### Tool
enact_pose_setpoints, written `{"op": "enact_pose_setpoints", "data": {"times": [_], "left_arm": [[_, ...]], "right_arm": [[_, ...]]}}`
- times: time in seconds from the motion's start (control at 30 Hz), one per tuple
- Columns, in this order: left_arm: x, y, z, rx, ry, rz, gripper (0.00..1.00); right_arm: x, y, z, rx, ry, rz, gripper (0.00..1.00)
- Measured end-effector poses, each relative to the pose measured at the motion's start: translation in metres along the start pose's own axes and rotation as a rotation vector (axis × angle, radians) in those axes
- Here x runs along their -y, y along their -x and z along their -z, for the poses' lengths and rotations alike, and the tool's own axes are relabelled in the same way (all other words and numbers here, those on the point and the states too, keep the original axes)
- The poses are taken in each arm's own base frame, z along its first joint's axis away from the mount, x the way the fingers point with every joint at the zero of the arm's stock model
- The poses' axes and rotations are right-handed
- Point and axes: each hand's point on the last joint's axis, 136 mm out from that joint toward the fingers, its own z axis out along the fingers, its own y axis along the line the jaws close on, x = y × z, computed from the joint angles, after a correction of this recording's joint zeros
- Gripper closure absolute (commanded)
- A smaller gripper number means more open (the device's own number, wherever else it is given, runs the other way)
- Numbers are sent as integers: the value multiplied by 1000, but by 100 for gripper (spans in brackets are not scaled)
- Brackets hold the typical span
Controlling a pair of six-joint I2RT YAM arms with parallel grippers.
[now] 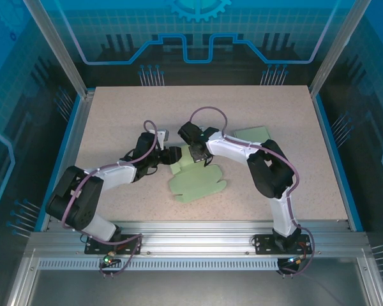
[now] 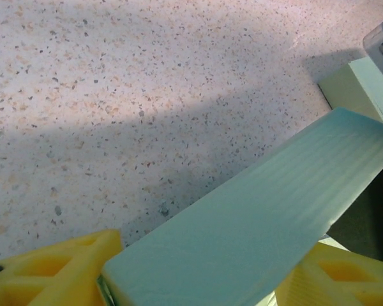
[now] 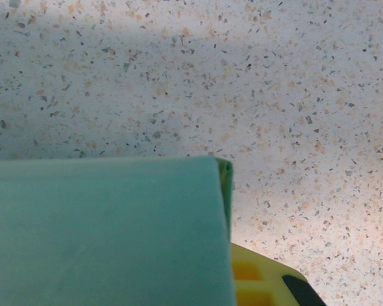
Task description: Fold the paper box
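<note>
The paper box (image 1: 196, 182) lies flattened at the centre of the table (image 1: 127, 115), one flap raised at its 12 o'clock. The left gripper (image 1: 175, 155) has that flap between part-open yellow fingers (image 2: 51, 277). The right gripper (image 1: 196, 155) sits against the flap; I cannot tell its spread.

- Paper box (image 1: 195, 182): plain pale mint green, with faint fine ribbing on the panel in the left wrist view.
- Card piece (image 1: 252, 134), far right: the same pale green.
- Counter (image 1: 134, 115): beige, with dark and orange speckles.
- Left pincer (image 2: 198, 284) fingers (image 2: 51, 274): bright yellow.
- Right pincer (image 1: 193, 152) finger (image 3: 258, 280): yellow with a black patch.
- Arms (image 1: 233, 148): white shells, black joints.
- Cables (image 1: 207, 109): greyish purple.
- Enclosure walls (image 1: 25, 95): teal-blue, with lighter line and grid pattern.
</note>
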Motion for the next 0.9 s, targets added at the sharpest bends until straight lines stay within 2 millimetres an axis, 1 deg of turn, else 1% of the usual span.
{"op": "enact_pose_setpoints", "data": {"times": [0.03, 0.07, 0.17, 0.33, 0.43, 0.57, 0.63, 0.7, 0.77, 0.83, 0.9], "left_arm": [[-1, -2, 1, -8, 4, 2, 36], [-1, -3, 3, -15, 7, 3, 33], [-2, -10, 12, -34, 21, 7, 31], [3, -25, 27, -64, 60, 4, 31], [1, -37, 29, -85, 90, 6, 33], [-14, -54, 27, -125, 145, 32, 41], [-20, -60, 23, -143, 167, 46, 44], [-25, -66, 18, -160, 185, 55, 45], [-28, -71, 13, -174, 194, 59, 49], [-30, -72, 7, -181, 200, 60, 57], [-31, -71, 1, -182, 205, 64, 69]], "right_arm": [[0, 0, 0, -2, 1, 1, 100], [0, 0, 0, -2, 1, 2, 100], [0, 0, 0, -5, 0, 5, 100], [-1, 1, 0, -7, 2, 5, 100], [-1, 1, 0, -8, 2, 6, 100], [-2, 1, 0, -9, 5, 5, 100], [-2, 1, 0, -9, 5, 5, 100], [-2, 1, 0, -9, 7, 5, 100], [-3, 0, 0, -11, 11, 5, 100], [-4, 0, 0, -12, 16, 5, 100], [-5, 1, 0, -11, 19, 4, 100]]}}
